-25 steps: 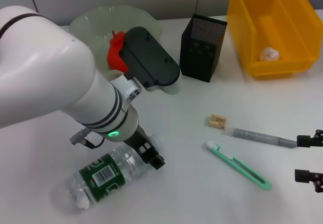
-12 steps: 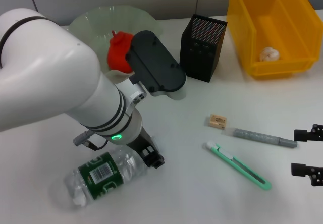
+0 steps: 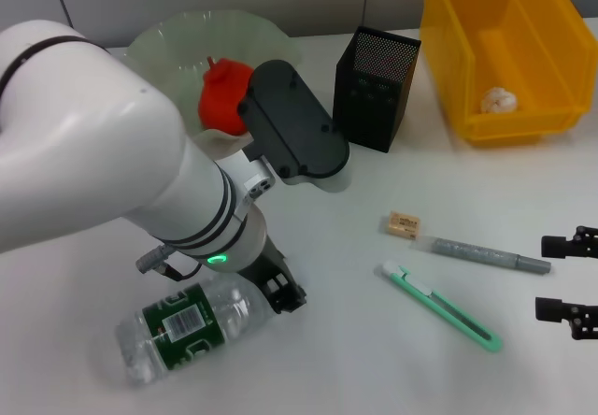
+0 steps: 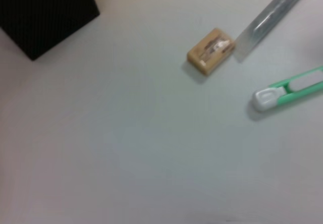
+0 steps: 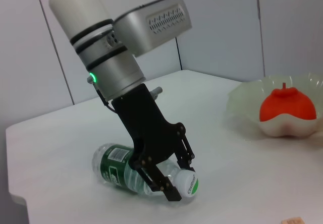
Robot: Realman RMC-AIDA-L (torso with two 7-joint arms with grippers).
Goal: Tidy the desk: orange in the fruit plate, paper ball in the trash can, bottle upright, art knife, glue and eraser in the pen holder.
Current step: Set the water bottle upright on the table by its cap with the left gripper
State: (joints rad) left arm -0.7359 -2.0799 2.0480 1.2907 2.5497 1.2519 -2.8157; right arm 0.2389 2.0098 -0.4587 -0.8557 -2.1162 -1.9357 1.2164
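Observation:
The clear bottle [image 3: 182, 328] with a green label lies on its side at the front left. My left gripper [image 3: 282, 295] is shut on its neck; in the right wrist view the black fingers [image 5: 174, 191] clamp just behind the white cap [image 5: 189, 184]. The orange [image 3: 224, 95] sits in the pale green fruit plate [image 3: 168, 41]. The paper ball [image 3: 500, 100] lies in the yellow trash can [image 3: 448, 69]. The eraser [image 3: 404, 223], grey glue [image 3: 481, 254] and green art knife [image 3: 439, 306] lie right of centre, before the black mesh pen holder [image 3: 376, 88]. My right gripper [image 3: 566, 279] hangs open at the right edge.
The left arm's white body covers much of the table's left side and part of the plate. The left wrist view looks down on the eraser [image 4: 211, 51], the art knife's tip [image 4: 287, 88], the glue's end [image 4: 272, 17] and a corner of the pen holder [image 4: 45, 12].
The left arm has shifted slightly right and toward the front, and the bottle has turned with it, its base swinging left. The right gripper has drifted a little toward the back.

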